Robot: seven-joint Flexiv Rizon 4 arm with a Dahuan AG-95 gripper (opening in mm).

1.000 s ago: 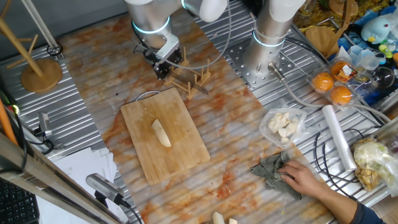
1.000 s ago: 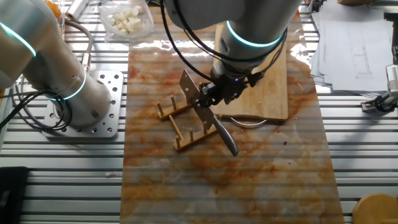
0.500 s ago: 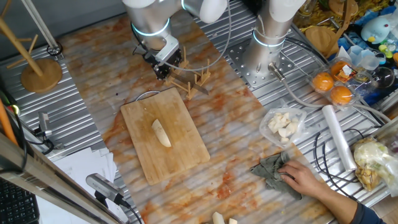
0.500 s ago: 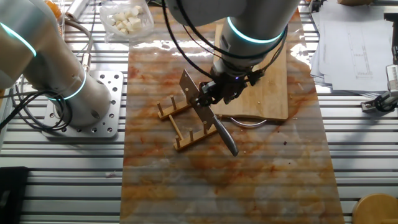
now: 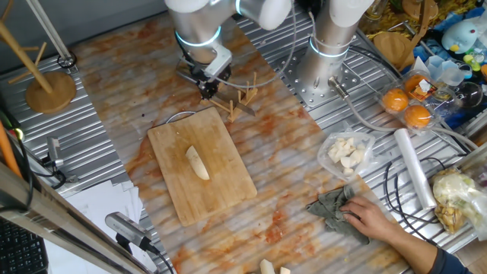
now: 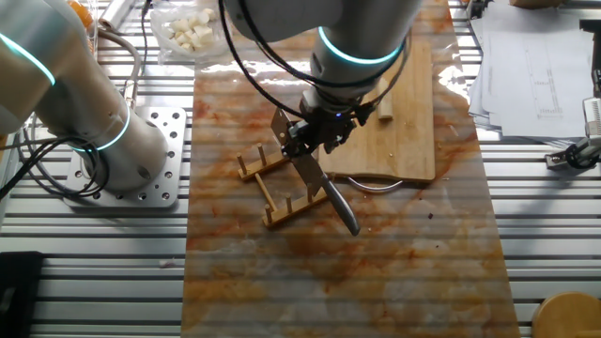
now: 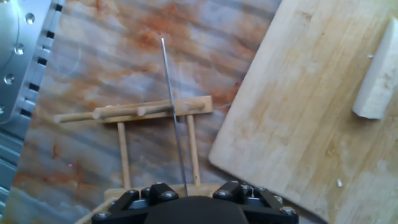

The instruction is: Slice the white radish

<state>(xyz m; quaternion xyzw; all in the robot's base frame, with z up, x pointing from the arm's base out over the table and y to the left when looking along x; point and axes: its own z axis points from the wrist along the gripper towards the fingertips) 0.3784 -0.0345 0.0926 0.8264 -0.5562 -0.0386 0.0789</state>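
The white radish [image 5: 197, 162] is a pale tapered strip lying whole on the wooden cutting board [image 5: 221, 194]. In the hand view its cut end [image 7: 376, 81] shows at the right edge, on the board [image 7: 298, 124]. A knife [image 6: 324, 188] rests in a small wooden rack [image 6: 272, 188] just beyond the board's handle end. My gripper [image 6: 315, 141] hangs low over the knife, near where blade meets handle. Seen from the hand, the blade [image 7: 175, 112] runs edge-on straight ahead, and my gripper [image 7: 186, 194] has its jaws standing apart on either side of it.
A clear tub of whitish pieces [image 5: 346, 152] sits right of the board. A person's hand [image 5: 373, 221] holds a grey cloth [image 5: 331, 207] at the front right. The second arm's base [image 5: 329, 53] stands behind the rack. Oranges [image 5: 407, 106], a roll [image 5: 415, 171] and papers [image 6: 535, 56] lie around.
My gripper has shifted sideways along the knife, from over the board's edge toward the blade. The knife, rack and radish have stayed put.
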